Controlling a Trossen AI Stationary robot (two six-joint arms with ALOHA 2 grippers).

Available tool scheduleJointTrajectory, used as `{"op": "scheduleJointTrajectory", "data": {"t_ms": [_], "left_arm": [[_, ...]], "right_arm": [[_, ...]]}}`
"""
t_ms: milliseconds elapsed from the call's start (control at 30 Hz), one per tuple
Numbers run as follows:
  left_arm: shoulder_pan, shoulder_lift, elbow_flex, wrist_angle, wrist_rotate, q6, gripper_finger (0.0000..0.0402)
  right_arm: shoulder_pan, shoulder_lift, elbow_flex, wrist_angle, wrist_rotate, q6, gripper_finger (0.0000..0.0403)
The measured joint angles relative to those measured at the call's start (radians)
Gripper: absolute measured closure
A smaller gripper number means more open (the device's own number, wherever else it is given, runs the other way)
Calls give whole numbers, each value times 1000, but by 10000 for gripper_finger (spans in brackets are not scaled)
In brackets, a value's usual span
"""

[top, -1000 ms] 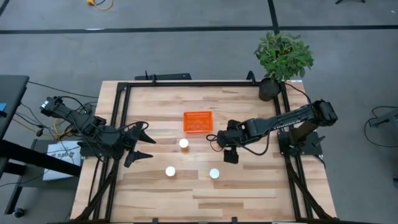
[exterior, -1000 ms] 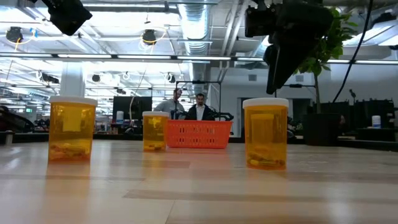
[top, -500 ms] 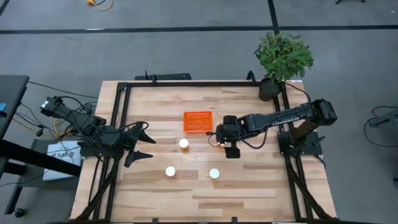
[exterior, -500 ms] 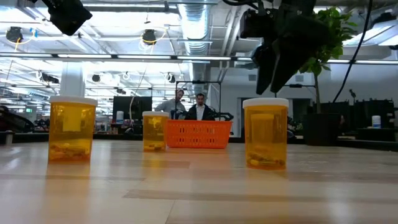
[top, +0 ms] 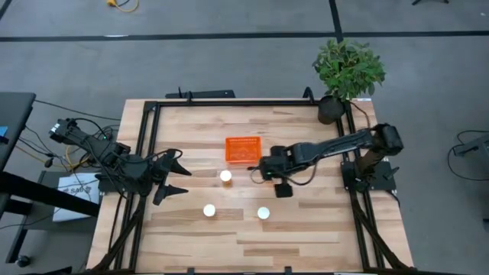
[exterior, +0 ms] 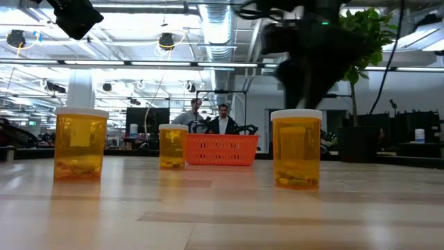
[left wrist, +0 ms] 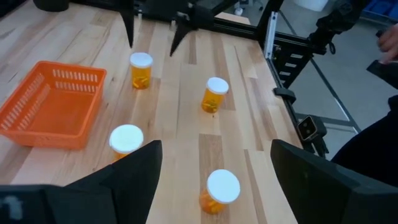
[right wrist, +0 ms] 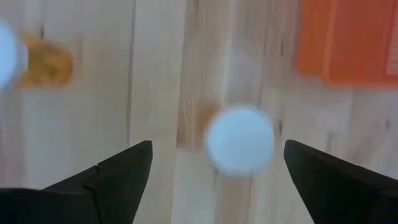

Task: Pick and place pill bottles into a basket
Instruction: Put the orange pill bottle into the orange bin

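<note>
- Basket: stands on the table toward its far side; in the left wrist view its interior shows no bottle. No placement is evident yet.
- Pill bottles: the high view shows three, all upright on the table — one just beside the basket, two nearer the front edge. The left wrist view shows four; the fourth is hidden by the right gripper in the high view.
- Right gripper: fingers spread wide, holding nothing, poised above the fourth bottle.
- Left gripper: waits at the table's left edge, open and empty.
- Judgement: task at its opening stage; every visible bottle remains to be moved.
</note>
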Motion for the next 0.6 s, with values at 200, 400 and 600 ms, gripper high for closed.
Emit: {"op": "scheduleJointTrajectory", "data": {"t_ms": [200, 400, 600], "left_arm": [[0, 7, 0, -6, -4, -13, 111], [0, 31, 0, -18, -2, -28, 111], [0, 57, 0, -15, 1, -32, 111]], "right_arm": [[-4, 52, 75, -105, 4, -72, 46], [-24, 54, 75, -76, 4, -131, 46], [-28, 74, 75, -58, 0, -170, 46]]}}
